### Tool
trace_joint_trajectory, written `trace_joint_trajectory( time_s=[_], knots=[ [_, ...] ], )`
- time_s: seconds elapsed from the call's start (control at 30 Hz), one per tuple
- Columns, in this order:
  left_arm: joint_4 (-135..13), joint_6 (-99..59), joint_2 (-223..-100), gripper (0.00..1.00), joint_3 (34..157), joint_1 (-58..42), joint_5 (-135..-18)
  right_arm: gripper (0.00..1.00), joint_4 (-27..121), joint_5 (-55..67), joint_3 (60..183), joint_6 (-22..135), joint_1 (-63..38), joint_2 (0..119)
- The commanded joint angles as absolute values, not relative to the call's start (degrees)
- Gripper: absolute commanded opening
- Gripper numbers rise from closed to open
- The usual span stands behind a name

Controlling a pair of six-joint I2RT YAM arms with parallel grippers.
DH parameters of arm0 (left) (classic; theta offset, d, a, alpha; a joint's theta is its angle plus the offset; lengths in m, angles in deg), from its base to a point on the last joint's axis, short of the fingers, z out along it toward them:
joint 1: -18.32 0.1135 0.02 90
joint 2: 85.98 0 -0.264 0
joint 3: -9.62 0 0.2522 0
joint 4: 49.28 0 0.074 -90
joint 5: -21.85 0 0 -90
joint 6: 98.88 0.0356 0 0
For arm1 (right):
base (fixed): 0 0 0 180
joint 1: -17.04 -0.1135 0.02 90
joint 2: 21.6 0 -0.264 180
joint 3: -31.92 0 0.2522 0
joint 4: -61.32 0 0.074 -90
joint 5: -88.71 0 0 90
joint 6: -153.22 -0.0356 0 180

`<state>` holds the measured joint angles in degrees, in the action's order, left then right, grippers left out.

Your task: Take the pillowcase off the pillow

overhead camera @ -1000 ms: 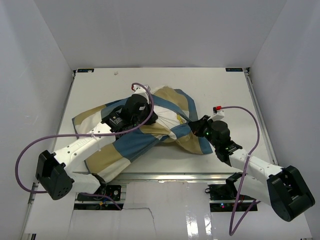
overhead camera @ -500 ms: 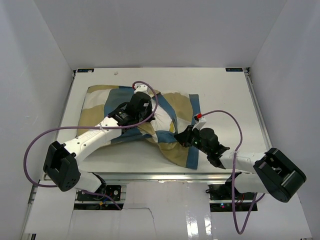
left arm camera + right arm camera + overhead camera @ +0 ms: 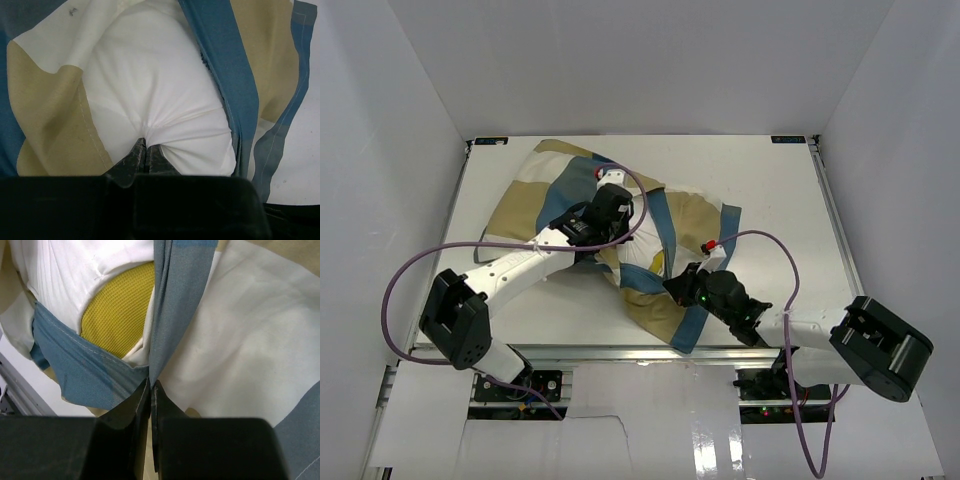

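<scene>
The checked blue, tan and cream pillowcase (image 3: 545,190) lies rumpled across the middle of the table, its opening pulled wide. The white pillow (image 3: 642,245) bulges out of that opening. My left gripper (image 3: 620,232) is shut on a pinch of the white pillow (image 3: 155,95), with pillowcase fabric (image 3: 45,100) on both sides. My right gripper (image 3: 682,290) is shut on the pillowcase's blue edge (image 3: 172,300) near the front. The pillow's yellow underside (image 3: 120,310) shows inside the opening in the right wrist view.
White walls enclose the table (image 3: 770,190) on the left, back and right. A metal rail (image 3: 620,352) runs along the near edge. Purple cables loop from both arms.
The left gripper has moved lower with the pillow. The right gripper has pulled the pillowcase edge toward the near edge and left. The case has spread toward the back left.
</scene>
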<state>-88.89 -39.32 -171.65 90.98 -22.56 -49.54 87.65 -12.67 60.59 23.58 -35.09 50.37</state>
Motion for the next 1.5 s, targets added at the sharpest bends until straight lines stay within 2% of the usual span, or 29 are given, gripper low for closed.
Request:
trace_joint_trajectory(
  time_s=[0.0,0.07,0.17,0.23,0.3,0.33,0.43,0.53,0.63,0.8,0.93,1.1,1.2,1.37,1.47],
  knots=[
    [-79.7,-39.4,-168.1,0.00,97.3,-20.4,-35.8,0.08,71.6,-17.3,57.1,23.1,-36.7,49.3],
    [-79.9,-40.7,-166.9,0.00,97.1,-20.4,-39.3,0.08,70.6,-19.1,57.1,23.6,-36.7,48.0],
    [-76.5,-42.0,-165.5,0.00,93.6,-21.7,-54.4,0.08,67.7,-20.6,60.8,28.3,-36.7,45.5],
    [-76.4,-42.5,-165.6,0.00,91.3,-23.9,-55.7,0.10,63.2,-20.8,66.5,30.8,-36.7,44.3],
    [-76.1,-43.2,-165.8,0.00,89.5,-27.6,-52.6,0.17,59.3,-24.4,70.9,32.0,-36.7,43.8],
    [-76.1,-43.7,-165.7,0.00,87.9,-28.3,-51.6,0.27,58.3,-25.3,74.0,32.5,-36.7,43.5],
    [-76.2,-46.4,-165.9,0.00,85.6,-28.9,-50.0,0.48,56.0,-27.0,79.8,34.0,-36.2,43.9],
    [-76.6,-48.9,-166.0,0.00,84.5,-28.9,-48.1,0.54,51.4,-26.3,83.2,32.5,-36.0,45.3],
    [-77.0,-49.4,-167.5,0.00,85.3,-28.8,-46.9,0.59,52.9,-25.1,82.0,29.6,-36.0,44.5],
    [-77.3,-49.5,-169.5,0.00,87.2,-28.9,-46.5,0.63,54.1,-25.6,80.6,29.9,-36.0,41.3],
    [-77.6,-49.0,-170.2,0.00,87.5,-28.9,-45.6,0.52,51.9,-27.1,80.0,32.5,-36.0,36.1],
    [-77.1,-48.4,-169.3,0.00,85.9,-28.9,-45.6,0.48,49.7,-27.5,79.1,37.7,-36.0,27.3],
    [-76.5,-48.3,-168.5,0.00,84.6,-28.9,-46.2,0.50,49.6,-22.6,80.0,44.4,-36.0,25.2],
    [-76.4,-48.6,-168.0,0.00,84.3,-28.9,-47.3,0.58,53.7,0.7,82.1,57.0,-36.0,26.0],
    [-76.4,-48.9,-167.5,0.00,84.3,-28.9,-48.1,0.66,51.4,9.0,86.2,66.0,-36.4,30.6]
  ],
)
